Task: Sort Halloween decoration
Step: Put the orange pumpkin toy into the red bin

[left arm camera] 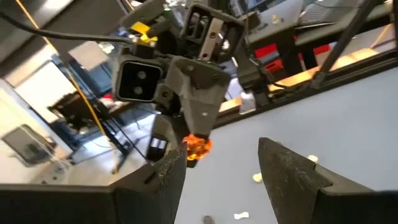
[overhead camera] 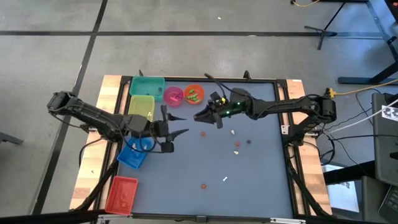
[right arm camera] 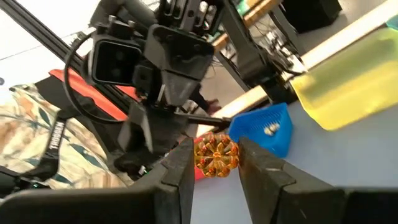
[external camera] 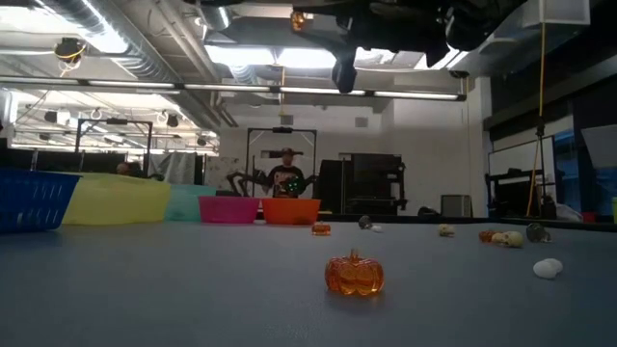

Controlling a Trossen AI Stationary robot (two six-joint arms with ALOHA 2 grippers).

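My right gripper (overhead camera: 199, 116) hangs above the table's far middle, shut on a small orange pumpkin trinket (right arm camera: 216, 155), one piece of the Halloween decoration. My left gripper (overhead camera: 180, 124) faces it from the left, open, with nothing between its fingers (left arm camera: 165, 180); in the left wrist view the pumpkin (left arm camera: 198, 146) shows just beyond them. Other trinkets lie loose on the grey table: a second orange pumpkin (external camera: 354, 274), a white piece (overhead camera: 232, 131), a dark purple one (overhead camera: 248, 142) and a white one (overhead camera: 225, 179). My right gripper pinches the orange pumpkin by its two opposite sides (right arm camera: 200, 157) between its two fingertips. The fingers lie about level and come from the table's right, pointing left. The pumpkin is lifted clear of the table.
Along the table's left edge stand a teal bin (overhead camera: 147, 86), a yellow-green bin (overhead camera: 141, 106), a blue bin (overhead camera: 132, 155) with a small piece in it, and a red bin (overhead camera: 121, 194). A pink bowl (overhead camera: 173, 95) and an orange bowl (overhead camera: 194, 94) sit at the far edge. A person stands beyond the table.
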